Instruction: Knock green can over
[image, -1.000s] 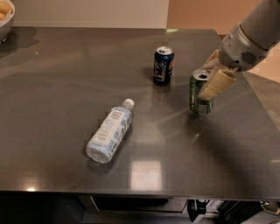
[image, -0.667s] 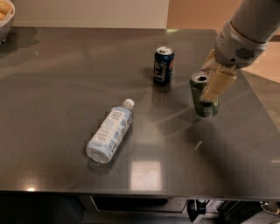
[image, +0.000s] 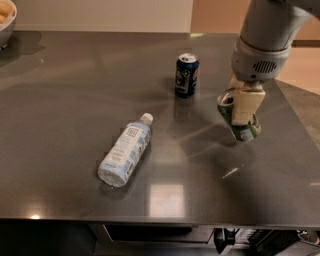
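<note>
The green can (image: 248, 133) is tilted on the right part of the dark table (image: 70, 100), its silver top leaning to the upper left. My gripper (image: 244, 116) comes down from the grey arm (image: 262, 45) at the upper right and lies right against the front of the can, covering its middle. The can's base is at or just above the tabletop; I cannot tell which.
A dark blue can (image: 186, 75) stands upright behind and to the left of the green can. A clear plastic water bottle (image: 125, 151) lies on its side at centre left. A bowl (image: 6, 20) sits at the far left corner. The table's right edge runs close to the arm.
The green can stood upright a second ago and now leans over. The arm and gripper have moved over and against it.
</note>
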